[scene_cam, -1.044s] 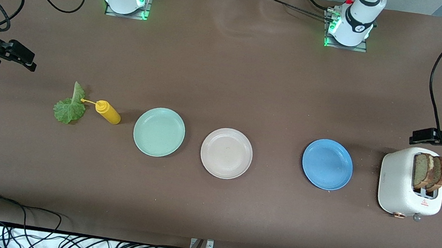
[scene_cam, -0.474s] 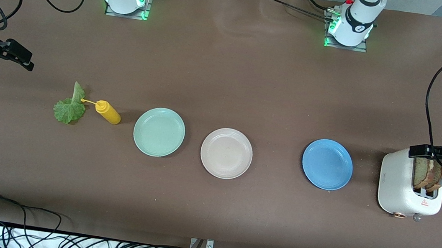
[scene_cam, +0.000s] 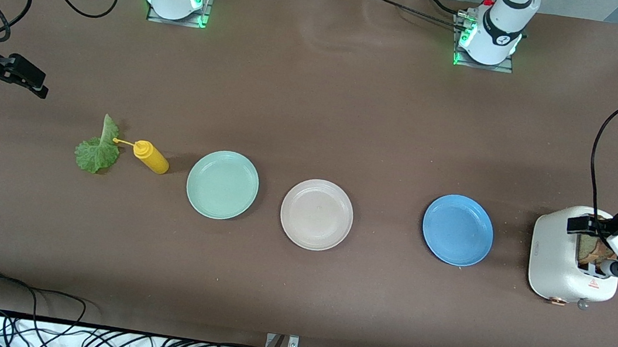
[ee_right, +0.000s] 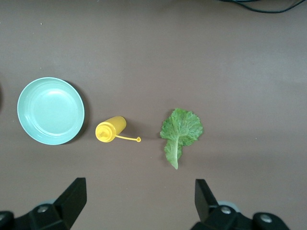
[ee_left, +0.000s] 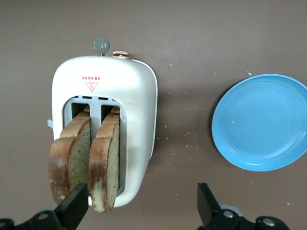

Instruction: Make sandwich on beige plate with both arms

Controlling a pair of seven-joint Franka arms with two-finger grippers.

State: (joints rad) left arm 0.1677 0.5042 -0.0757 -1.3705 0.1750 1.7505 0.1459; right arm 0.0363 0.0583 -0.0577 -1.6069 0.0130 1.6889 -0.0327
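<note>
since a second ago the left gripper point(scene_cam: 585, 226) has come down over the toaster point(scene_cam: 554, 268), fingers wide apart, empty, above the two bread slices point(ee_left: 88, 160) standing in its slots. the right gripper point(scene_cam: 31, 81) waits over the counter point(scene_cam: 317, 104), fingers spread, holding nothing. lettuce point(scene_cam: 98, 149) lies beside the yellow bottle point(scene_cam: 150, 157); the beige plate point(scene_cam: 316, 214) sits between the mint plate point(scene_cam: 222, 185) and the blue plate point(scene_cam: 458, 229).

Brown table point(scene_cam: 317, 109): lettuce point(scene_cam: 96, 151), bottle point(scene_cam: 150, 156), 3 plates point(scene_cam: 316, 214), toaster point(scene_cam: 560, 263).

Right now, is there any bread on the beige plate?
No, the beige plate is bare, and both bread slices stand in the toaster at the left arm's end of the table.
</note>
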